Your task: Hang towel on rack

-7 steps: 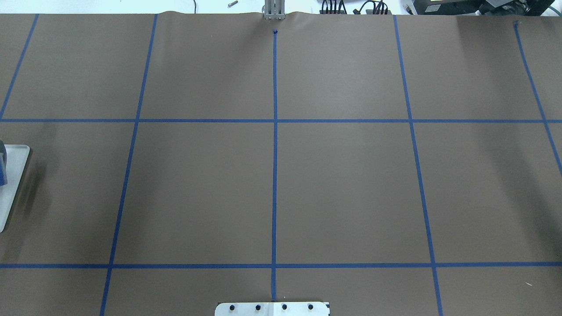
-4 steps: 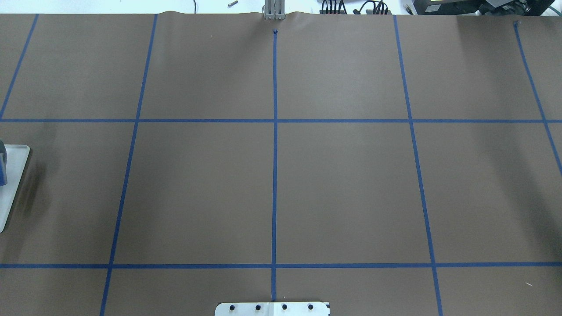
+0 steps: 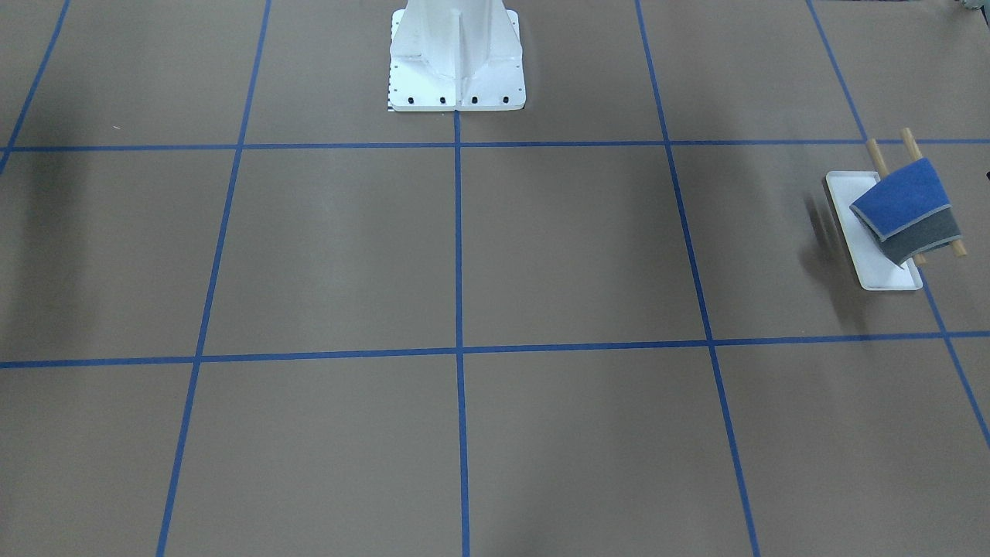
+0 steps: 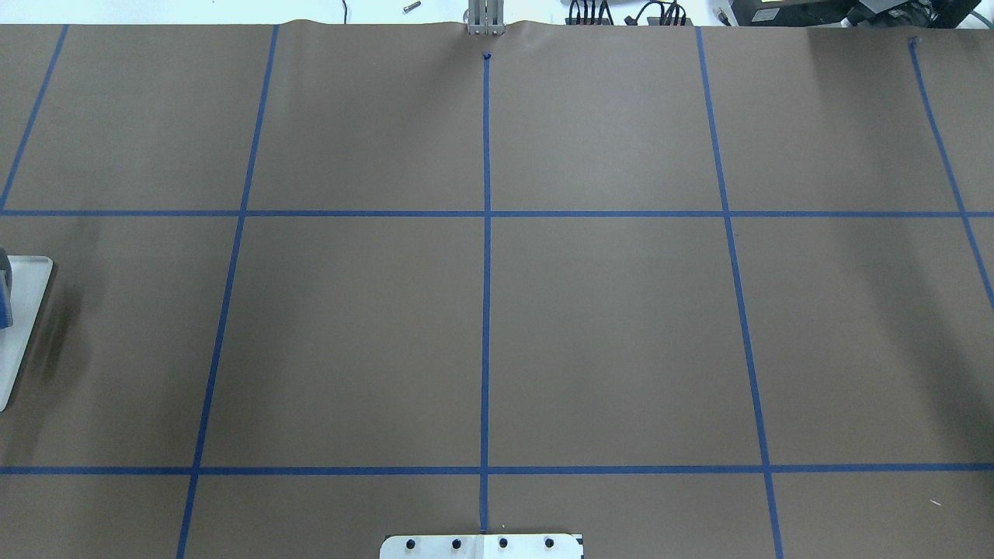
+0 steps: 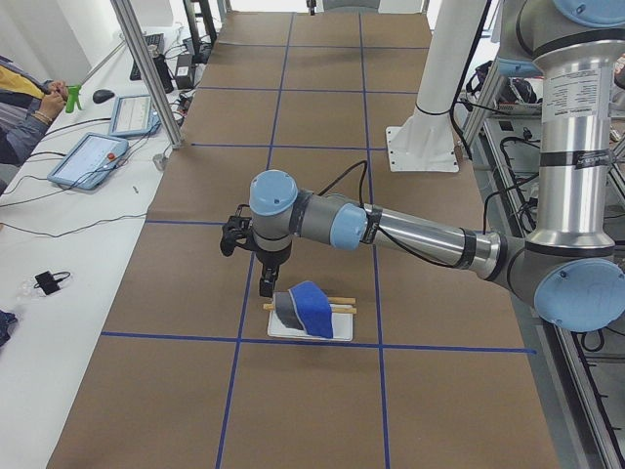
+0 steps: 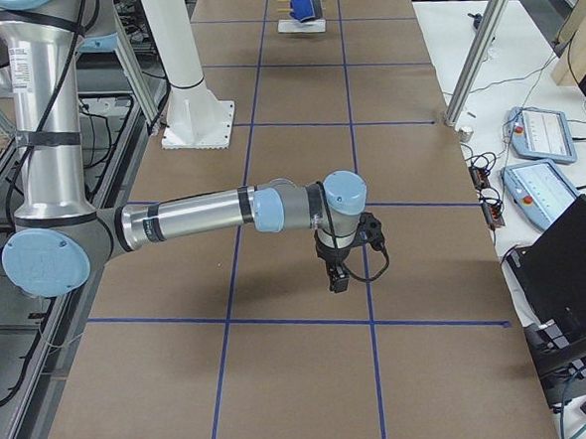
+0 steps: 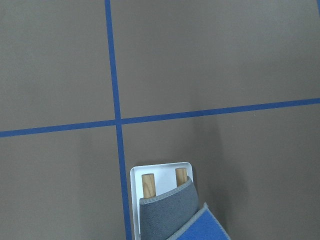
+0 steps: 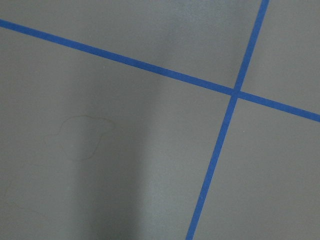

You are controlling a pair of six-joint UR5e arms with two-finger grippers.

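Observation:
The towel point(image 3: 905, 209), blue side up with a grey flap below, is draped over the two wooden dowels of the rack point(image 3: 889, 278), at the table's end on my left. The exterior left view shows the towel point(image 5: 305, 308) on the rack point(image 5: 337, 334), with my left gripper point(image 5: 266, 283) just beside it and apart from it; I cannot tell whether it is open or shut. The left wrist view shows the towel point(image 7: 165, 215) over the rack's dowels point(image 7: 148, 184). My right gripper point(image 6: 336, 277) hovers over bare table far from the rack; its state cannot be told.
The white bolted pedestal point(image 3: 456, 54) stands at the robot's side of the table. Blue tape lines grid the brown table cover. The rack's base point(image 4: 27, 310) shows at the overhead view's left edge. Operators' tablets point(image 5: 93, 156) lie beyond the far edge.

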